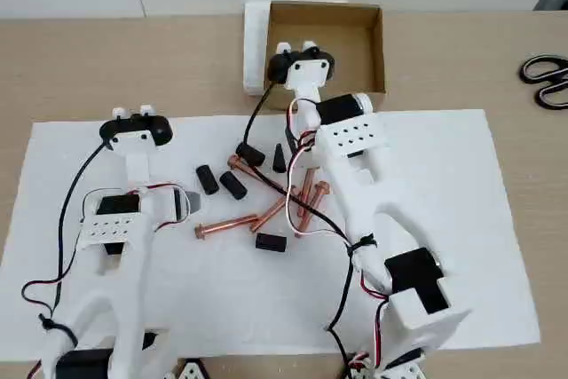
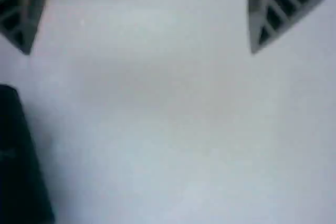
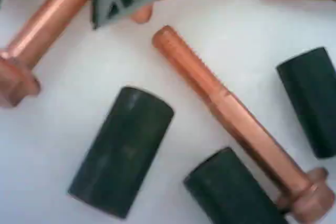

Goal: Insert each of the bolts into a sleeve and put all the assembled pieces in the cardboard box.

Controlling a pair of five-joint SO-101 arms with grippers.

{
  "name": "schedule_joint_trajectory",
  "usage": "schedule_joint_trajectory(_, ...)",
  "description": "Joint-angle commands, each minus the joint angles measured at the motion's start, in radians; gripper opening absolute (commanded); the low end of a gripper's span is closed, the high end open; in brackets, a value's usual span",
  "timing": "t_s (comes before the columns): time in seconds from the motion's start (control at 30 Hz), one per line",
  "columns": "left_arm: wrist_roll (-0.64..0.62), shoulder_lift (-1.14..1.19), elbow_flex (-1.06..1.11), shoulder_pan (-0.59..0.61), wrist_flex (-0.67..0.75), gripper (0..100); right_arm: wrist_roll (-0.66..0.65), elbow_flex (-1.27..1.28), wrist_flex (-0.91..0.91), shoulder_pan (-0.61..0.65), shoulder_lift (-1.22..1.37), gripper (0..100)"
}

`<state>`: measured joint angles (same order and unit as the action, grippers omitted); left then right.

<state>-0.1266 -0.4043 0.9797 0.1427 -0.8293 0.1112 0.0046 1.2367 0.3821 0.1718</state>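
Where the left jaws hang over the white sheet, they are seen spread wide: two ribbed fingertips stand well apart, nothing is gripped, and bare sheet shows between them. The right jaws are set low over the pile, close above bolts and sleeves, but how far they are parted cannot be told.

Five copper bolts are counted from the high view, most crossed over one another beneath the right arm, one laid at the pile's left side. Five black sleeves are counted around them.

Open sheet is found right of the pile up to the sheet's right edge, with a narrower strip toward the left jaws. The cardboard box stands open-topped on the table, just past the sheet's far edge, partly covered by the right arm's wrist. Scissors lie at the table's right edge, well apart.

Seen close from the right wrist, the bolts are shown with a flanged head, a smooth shank and a threaded tip. The sleeves are short, matt cylinders, and the bolts seen lie outside them.
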Motion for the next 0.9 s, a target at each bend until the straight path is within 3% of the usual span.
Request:
schedule_joint_trajectory(0.0, 0.005, 0.002, -0.045, 0.005, 0.018, 25, 0.012, -0.046, -0.028, 0.001, 0.024, 11.4)
schedule_joint_trajectory(0.7, 0.003, 0.002, -0.045, 0.003, 0.020, 25, 0.055, -0.049, -0.093, 0.002, 0.231, 11.3)
schedule_joint_trajectory(0.87, 0.003, 0.002, -0.045, 0.003, 0.020, 25, 0.055, -0.049, -0.107, 0.001, 0.255, 3.2)
